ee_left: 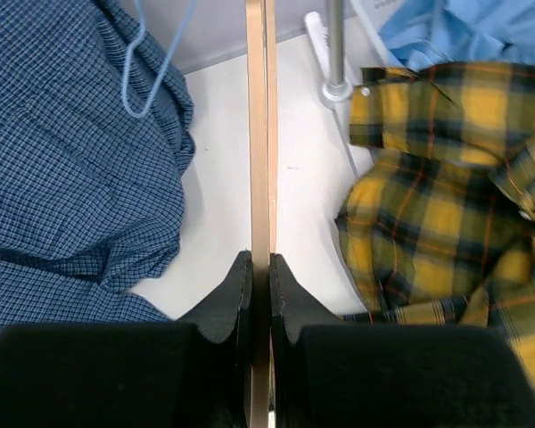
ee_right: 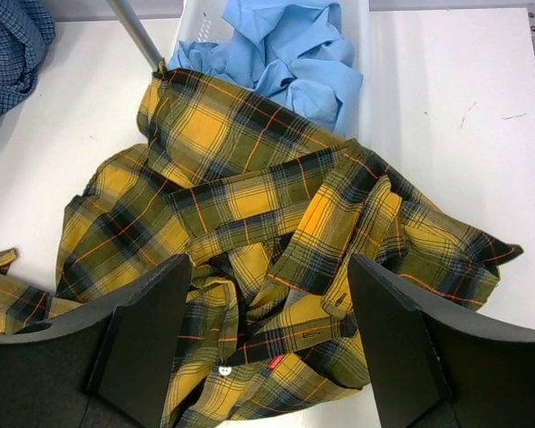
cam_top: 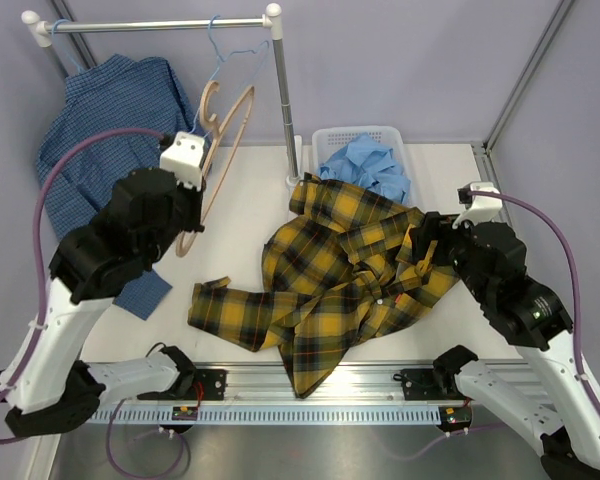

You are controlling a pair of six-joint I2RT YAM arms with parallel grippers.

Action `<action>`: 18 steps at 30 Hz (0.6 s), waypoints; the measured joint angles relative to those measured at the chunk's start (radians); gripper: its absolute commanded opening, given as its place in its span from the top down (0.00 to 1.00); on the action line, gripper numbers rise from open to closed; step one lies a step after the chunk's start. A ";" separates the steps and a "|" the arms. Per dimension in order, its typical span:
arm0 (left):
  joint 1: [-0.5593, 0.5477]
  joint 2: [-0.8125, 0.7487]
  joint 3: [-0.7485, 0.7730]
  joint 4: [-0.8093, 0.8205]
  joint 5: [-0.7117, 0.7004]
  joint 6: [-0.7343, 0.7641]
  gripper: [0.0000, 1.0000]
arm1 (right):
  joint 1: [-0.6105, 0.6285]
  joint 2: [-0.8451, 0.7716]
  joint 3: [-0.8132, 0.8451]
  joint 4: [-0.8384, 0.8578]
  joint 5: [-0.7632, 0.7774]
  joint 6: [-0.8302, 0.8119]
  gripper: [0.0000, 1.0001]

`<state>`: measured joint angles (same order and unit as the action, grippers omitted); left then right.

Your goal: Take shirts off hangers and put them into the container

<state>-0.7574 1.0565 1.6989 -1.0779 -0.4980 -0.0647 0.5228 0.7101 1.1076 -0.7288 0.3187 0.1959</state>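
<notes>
**Bare hanger pinched, plaid shirt waiting beside the container**

The left hand (ee_left: 259,276) is clenched on the thin bar of the tan hanger (ee_left: 259,134), which carries no shirt and stands left of the container (cam_top: 360,130); the hold looks meant to keep the empty hanger under control and clear of the cloth. The right hand (ee_right: 269,267) is released, its fingers spread wide above the plaid shirt (cam_top: 330,280); that reads as lining up to gather it. The plaid shirt lies crumpled on the surface (cam_top: 250,190), reaching from the container's near-left corner outward; the light blue shirt (cam_top: 368,165) already sits inside the container; the dark blue shirt (cam_top: 100,130) is far to the container's left.

Only the left wrist view shows the pinch itself; the top view hides it behind the arm. The right wrist view shows plaid cloth lapping against the container's near wall. Only the top view shows the rack rail (cam_top: 160,24) and a wire hanger (cam_top: 225,55) hooked on it.
</notes>
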 measured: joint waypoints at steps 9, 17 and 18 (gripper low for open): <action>0.193 0.278 0.219 0.087 0.134 0.025 1.00 | 0.000 -0.043 -0.014 0.007 -0.025 0.000 0.13; 0.317 0.500 0.465 0.153 0.268 0.030 1.00 | 0.000 -0.051 -0.029 0.006 -0.040 0.001 0.01; 0.333 0.520 0.487 0.156 0.285 0.030 1.00 | 0.000 -0.052 -0.031 0.006 -0.043 0.001 0.00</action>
<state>-0.4244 1.5764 2.1857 -0.9222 -0.2131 -0.0345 0.5228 0.6582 1.0771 -0.7231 0.2760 0.1970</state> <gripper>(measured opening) 0.079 0.977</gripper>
